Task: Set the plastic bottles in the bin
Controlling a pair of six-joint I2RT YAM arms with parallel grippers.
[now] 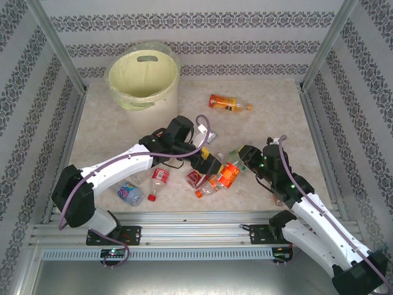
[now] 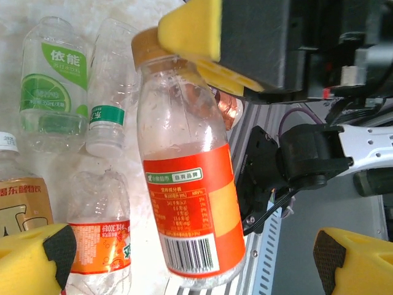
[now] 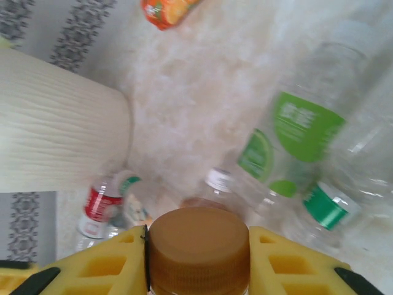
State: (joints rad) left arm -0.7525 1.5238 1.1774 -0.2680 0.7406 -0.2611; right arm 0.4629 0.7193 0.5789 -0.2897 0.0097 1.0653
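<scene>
Brown cap (image 3: pixel 198 249): pinched between the yellow foam pads (image 3: pixel 101 267) of the right gripper (image 3: pixel 198 273), one pad tight on each side of it.
Orange-label bottle (image 2: pixel 184 184): the clear bottle that wears this cap, so the right fingers are closed on its top end.
Its label: small Chinese print in a table, a green strip of characters above and a barcode at the bottom; too fine to read.
Left gripper (image 2: pixel 196 264): fingers spread wide and holding nothing; the bottle's base shows between the two pads, and I cannot tell whether it touches them.
Green-label bottle (image 2: pixel 52 86): lies beyond the left fingers, marked "依能" over a lime picture; ahead and to the right of the right fingers.
Green-band bottle (image 2: pixel 107 104): just beside it, with a white cap; the writing on the band is unclear.
Crushed bottle (image 2: pixel 98 246): orange and white label, close by the left pad.
Brown-label bottle (image 2: pixel 21 203): at the view's edge, above that same pad.
Red-label bottle (image 3: pixel 98 206): ahead and to the left of the right fingers, near the foot of the bin.
Bin (image 1: pixel 144 77): pale yellow, well beyond both grippers, with no bottle showing inside.
Far orange bottle (image 1: pixel 228 103): alone on the table (image 1: pixel 270 129), well ahead of the fingers.
In the way: the heap of bottles crowds both grippers, and the right arm (image 2: pixel 307 160) lies close beside the left fingers.
</scene>
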